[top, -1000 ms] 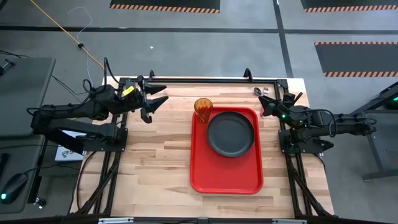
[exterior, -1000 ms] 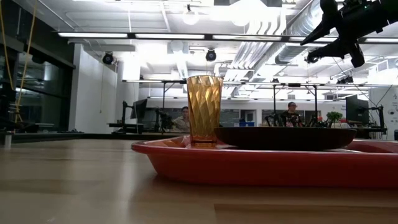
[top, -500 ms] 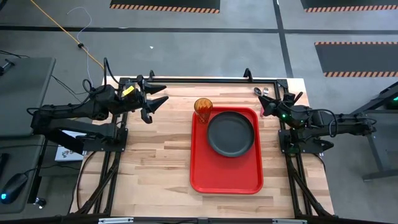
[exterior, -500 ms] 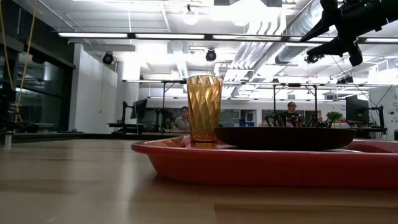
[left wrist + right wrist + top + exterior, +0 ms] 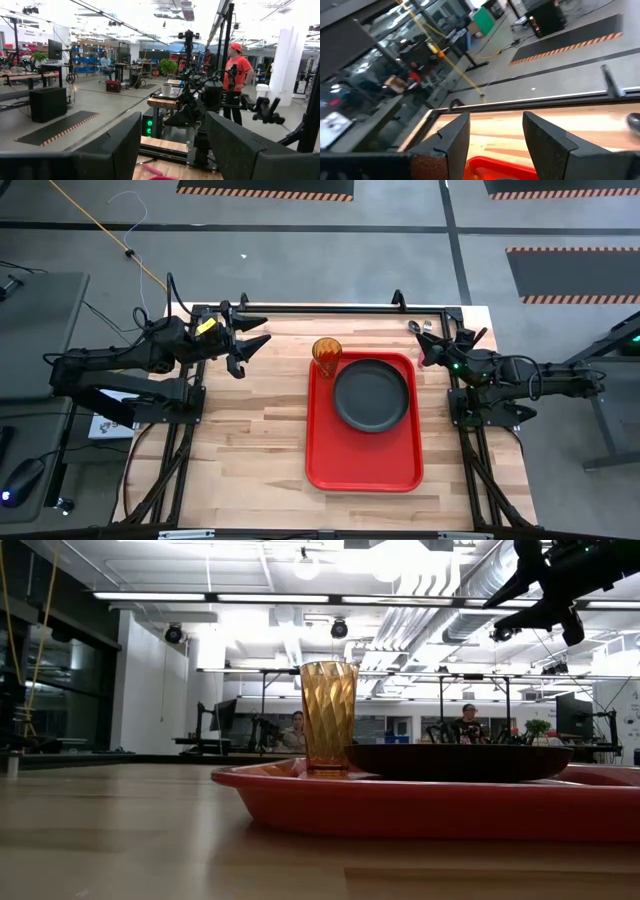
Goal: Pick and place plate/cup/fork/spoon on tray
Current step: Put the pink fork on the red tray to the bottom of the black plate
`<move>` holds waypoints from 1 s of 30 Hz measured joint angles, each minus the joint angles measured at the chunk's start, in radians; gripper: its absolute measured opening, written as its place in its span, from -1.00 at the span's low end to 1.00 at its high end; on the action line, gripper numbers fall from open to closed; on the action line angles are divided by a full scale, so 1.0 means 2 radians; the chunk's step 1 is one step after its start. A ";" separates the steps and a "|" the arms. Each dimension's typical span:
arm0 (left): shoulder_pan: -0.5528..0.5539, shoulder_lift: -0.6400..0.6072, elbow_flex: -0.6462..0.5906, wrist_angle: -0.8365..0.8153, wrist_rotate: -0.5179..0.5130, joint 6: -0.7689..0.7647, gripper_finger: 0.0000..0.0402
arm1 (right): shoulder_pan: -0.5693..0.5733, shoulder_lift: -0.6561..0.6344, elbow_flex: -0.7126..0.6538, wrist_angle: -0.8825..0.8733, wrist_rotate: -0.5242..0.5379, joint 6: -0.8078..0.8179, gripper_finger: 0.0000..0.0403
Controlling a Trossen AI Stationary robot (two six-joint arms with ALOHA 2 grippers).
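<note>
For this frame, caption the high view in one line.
Plate and cup on tray; both grippers wait open.

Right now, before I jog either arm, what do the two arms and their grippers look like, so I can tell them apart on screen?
Both arms are dark, nearly black, jointed links with black cables along them. The left gripper has two long tapered dark fingers and a yellow tag just behind them. The right gripper is the same dark build, with a small green light glowing near its wrist. In the wrist views, each finger looks blocky and matte black.
</note>
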 joint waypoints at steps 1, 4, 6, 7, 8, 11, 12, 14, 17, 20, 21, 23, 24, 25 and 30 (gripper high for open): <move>0.000 0.000 0.000 0.000 0.000 0.000 0.05 | -0.003 0.006 0.000 0.000 0.006 0.000 -0.14; 0.000 0.000 0.000 0.000 0.000 0.000 0.05 | -0.029 0.036 0.004 -0.008 0.016 0.002 -0.14; 0.000 0.000 0.000 0.000 -0.004 0.000 0.05 | -0.058 0.066 0.023 -0.028 0.003 0.003 -0.14; 0.000 0.000 0.000 0.000 -0.009 0.000 0.05 | -0.077 0.085 0.038 -0.050 -0.016 0.007 -0.14; 0.000 0.000 0.000 0.000 -0.014 -0.001 0.05 | -0.099 0.105 0.054 -0.083 -0.040 0.016 -0.14; 0.000 0.000 0.000 0.000 -0.028 -0.009 0.05 | -0.168 0.176 0.106 -0.228 -0.114 0.066 -0.14; 0.000 0.000 0.000 0.000 -0.033 -0.010 0.05 | -0.190 0.201 0.117 -0.272 -0.134 0.087 -0.14; 0.000 0.000 0.000 0.000 -0.036 -0.010 0.05 | -0.231 0.245 0.130 -0.335 -0.168 0.127 -0.14; 0.000 0.000 0.000 0.000 -0.039 -0.010 0.05 | -0.279 0.298 0.130 -0.355 -0.219 0.145 -0.14; 0.000 0.000 0.000 0.000 -0.039 -0.010 0.05 | -0.308 0.340 0.115 -0.321 -0.241 0.117 -0.14; 0.000 0.000 0.000 0.000 -0.039 -0.010 0.05 | -0.316 0.352 0.109 -0.306 -0.246 0.109 -0.14; 0.000 0.000 0.000 0.000 -0.039 -0.010 0.05 | -0.331 0.376 0.102 -0.282 -0.254 0.101 -0.14; 0.000 0.000 0.000 0.000 -0.039 -0.012 0.05 | -0.337 0.387 0.099 -0.275 -0.254 0.098 -0.14; 0.000 0.000 0.000 0.000 -0.039 -0.016 0.05 | -0.344 0.398 0.098 -0.271 -0.249 0.096 -0.14; 0.000 0.000 0.000 0.000 -0.039 -0.022 0.05 | -0.373 0.443 0.098 -0.216 -0.238 0.083 -0.14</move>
